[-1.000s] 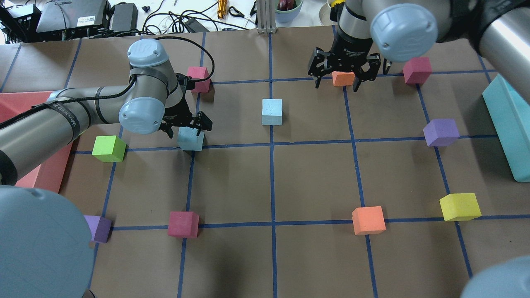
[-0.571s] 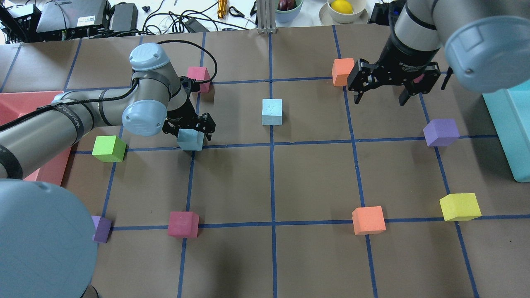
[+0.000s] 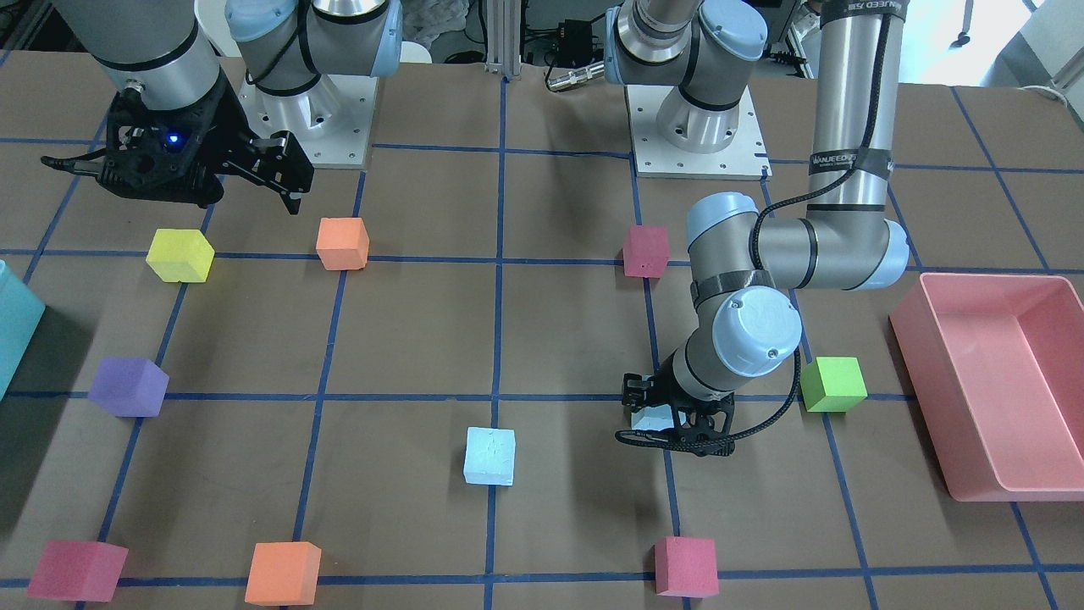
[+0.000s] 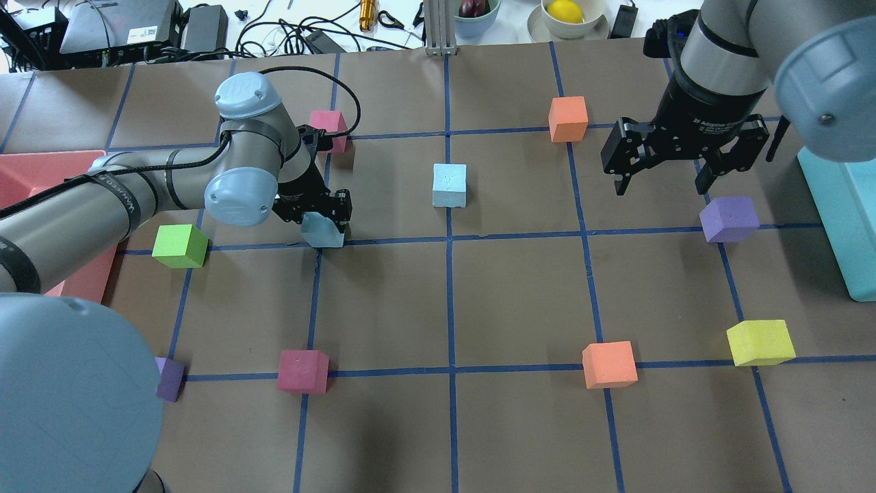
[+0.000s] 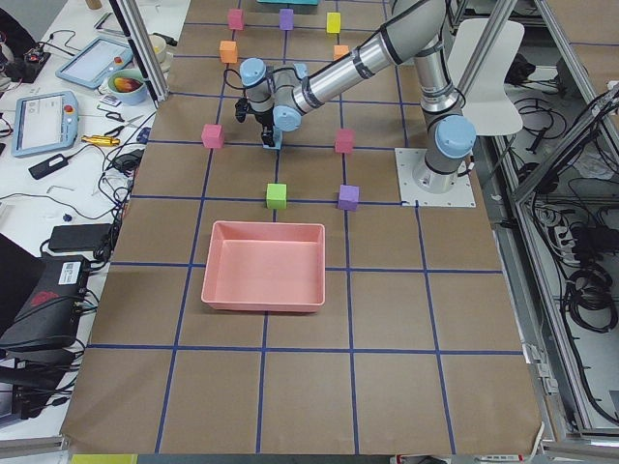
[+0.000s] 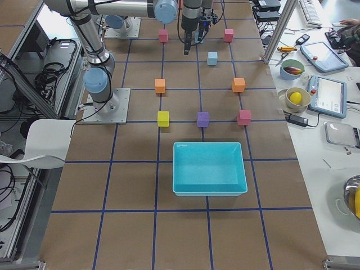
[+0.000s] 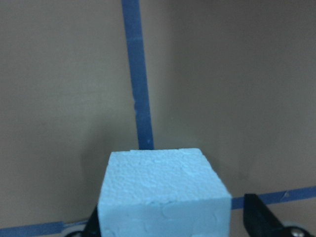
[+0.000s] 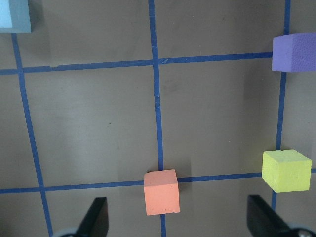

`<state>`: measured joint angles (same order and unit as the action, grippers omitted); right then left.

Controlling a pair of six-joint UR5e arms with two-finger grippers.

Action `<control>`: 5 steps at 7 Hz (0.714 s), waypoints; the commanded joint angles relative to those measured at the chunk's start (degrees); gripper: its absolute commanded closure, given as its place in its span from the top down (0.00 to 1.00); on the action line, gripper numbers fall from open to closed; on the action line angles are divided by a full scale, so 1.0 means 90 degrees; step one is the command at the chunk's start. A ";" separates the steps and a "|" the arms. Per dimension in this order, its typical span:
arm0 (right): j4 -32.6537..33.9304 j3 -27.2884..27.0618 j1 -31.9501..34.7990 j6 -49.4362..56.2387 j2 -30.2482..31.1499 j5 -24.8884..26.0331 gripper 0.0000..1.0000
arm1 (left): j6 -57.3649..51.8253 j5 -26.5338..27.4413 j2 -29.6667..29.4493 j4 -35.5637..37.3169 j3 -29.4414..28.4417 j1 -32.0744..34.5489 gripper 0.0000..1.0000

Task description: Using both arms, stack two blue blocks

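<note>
One blue block (image 4: pixel 449 185) stands free near the table's middle; it also shows in the front view (image 3: pixel 489 455) and at the top left corner of the right wrist view (image 8: pixel 15 15). The other blue block (image 4: pixel 324 233) sits on a tape crossing at the left. My left gripper (image 4: pixel 320 213) is low over it, jaws open and straddling it. In the left wrist view the block (image 7: pixel 163 192) fills the space between the fingers, with a small gap at the right finger (image 7: pixel 259 217). My right gripper (image 4: pixel 662 181) hangs open and empty above the table at the far right.
A green cube (image 4: pixel 179 246) and a magenta cube (image 4: pixel 328 127) flank the left arm. An orange cube (image 4: pixel 568 118) and a purple cube (image 4: pixel 729 218) lie near the right gripper. A pink tray (image 3: pixel 982 281) is at the left end and a teal bin (image 4: pixel 838 212) at the right end.
My right gripper has swung right and toward the robot, off the far orange cube. My left gripper has turned and settled lower around its blue block, which shifted slightly right.
</note>
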<state>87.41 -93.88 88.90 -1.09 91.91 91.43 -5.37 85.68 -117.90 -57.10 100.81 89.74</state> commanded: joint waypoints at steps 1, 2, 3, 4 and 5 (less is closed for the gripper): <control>-0.0034 0.0011 -0.0005 0.0102 0.0012 0.0027 1.00 | 0.0058 0.0011 0.0110 0.0055 -0.0117 0.0029 0.13; -0.0015 0.0030 -0.0005 0.0102 0.0012 0.0027 1.00 | 0.0146 0.0001 0.0140 -0.0031 -0.0562 0.0213 0.13; 0.0072 0.0021 -0.0005 0.0150 0.0002 0.0017 1.00 | 0.0553 0.0059 0.0054 -0.0690 -0.1350 0.0660 0.14; 0.0295 0.0011 -0.0005 0.0160 -0.0008 0.0007 1.00 | 0.1360 0.0340 -0.0121 -0.1354 -0.2179 0.1080 0.14; 0.0317 -0.0008 0.0005 0.0131 -0.0008 0.0007 1.00 | 0.1745 0.0304 -0.0355 -0.1795 -0.2729 0.1297 0.14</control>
<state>89.38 -93.79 88.87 0.21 91.89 91.54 5.06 87.81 -118.95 -67.78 83.16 98.29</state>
